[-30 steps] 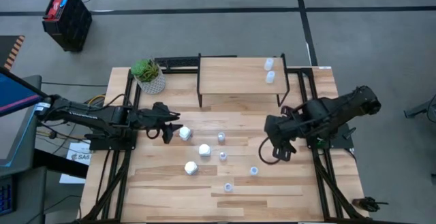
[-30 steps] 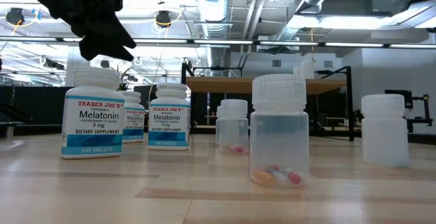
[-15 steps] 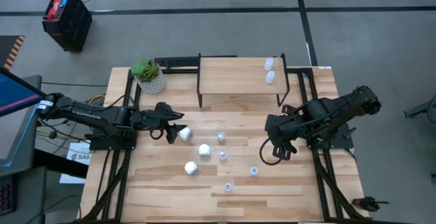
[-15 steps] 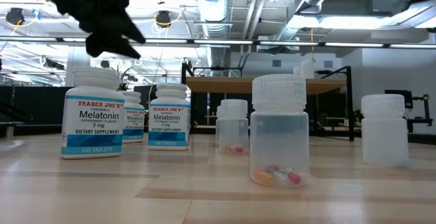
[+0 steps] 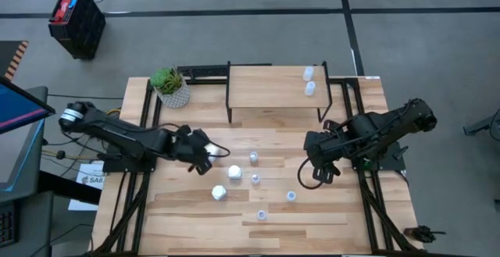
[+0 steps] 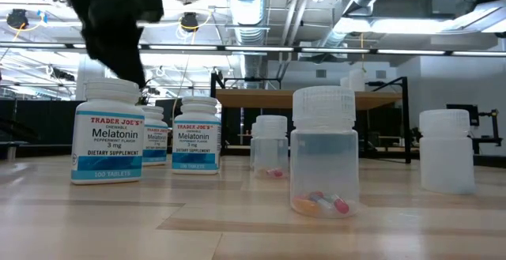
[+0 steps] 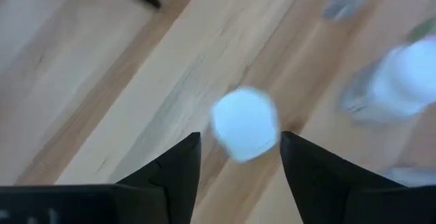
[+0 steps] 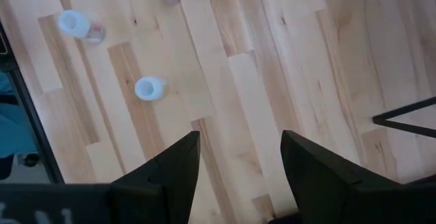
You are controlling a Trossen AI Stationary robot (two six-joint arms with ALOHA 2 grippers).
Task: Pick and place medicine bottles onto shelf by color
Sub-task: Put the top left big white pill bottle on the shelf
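My left gripper [image 5: 201, 152] is open and points down over the far-left white medicine bottle [image 5: 211, 151]. In the left wrist view its fingers stand on either side of the bottle's white cap [image 7: 244, 123] without touching it. Two more white bottles [image 5: 233, 171] [image 5: 219, 193] and several small clear bottles [image 5: 255, 179] stand upright on the table. Two clear bottles [image 5: 309, 81] stand at the right end of the wooden shelf [image 5: 266, 87]. My right gripper [image 5: 320, 173] is open and empty over bare table at the right. In the low view my left gripper [image 6: 111, 31] hangs above the labelled white bottles [image 6: 108, 133].
A potted plant [image 5: 170, 87] stands at the table's far left corner, beside the shelf's left legs. The table's near strip [image 5: 258, 237] holds no objects. A black crate [image 5: 76, 21] sits on the floor beyond the table.
My left gripper has moved a little toward the table's right and near edges and tipped from nearly level to pointing down over the far-left white bottle. The bottles and my right arm have stayed where they were.
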